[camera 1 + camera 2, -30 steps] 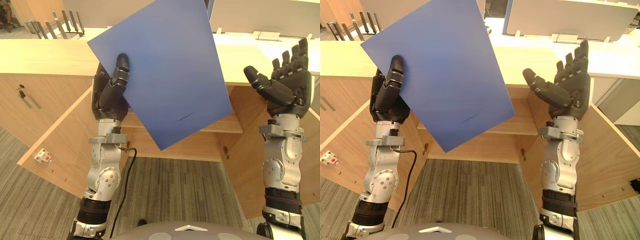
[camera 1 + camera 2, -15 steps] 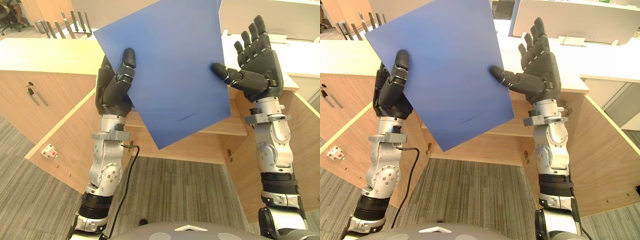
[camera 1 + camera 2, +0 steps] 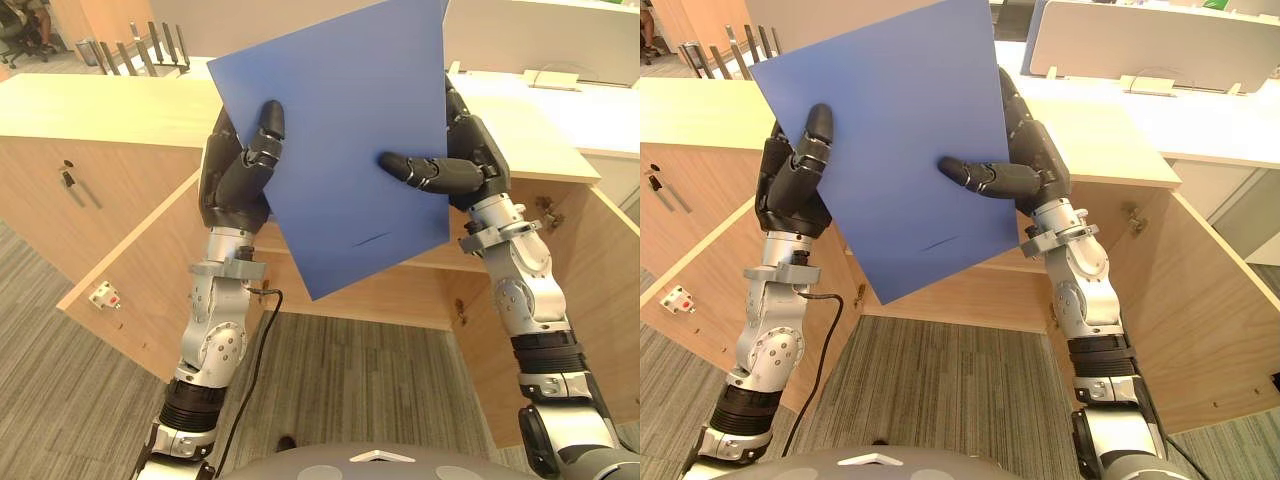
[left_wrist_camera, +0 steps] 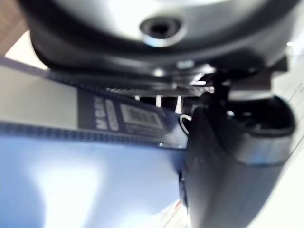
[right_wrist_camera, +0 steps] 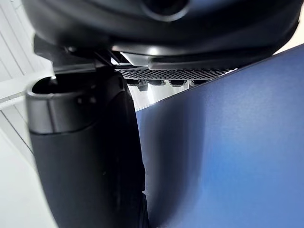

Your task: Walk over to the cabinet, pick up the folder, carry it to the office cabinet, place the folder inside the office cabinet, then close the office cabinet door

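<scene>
Closing in, the right hand now pinches the blue folder, thumb in front, fingers behind, joining the left hand in its grip. Held above the open office cabinet, the folder looks ready for two-handed placing inside.

Plain blue folder, its blurred label perhaps black and white; pale wood-grain cabinet; grey streaked carpet

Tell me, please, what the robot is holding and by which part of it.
The flat blue folder, pinched by its side edges: left hand on one, right hand on the other.
</scene>
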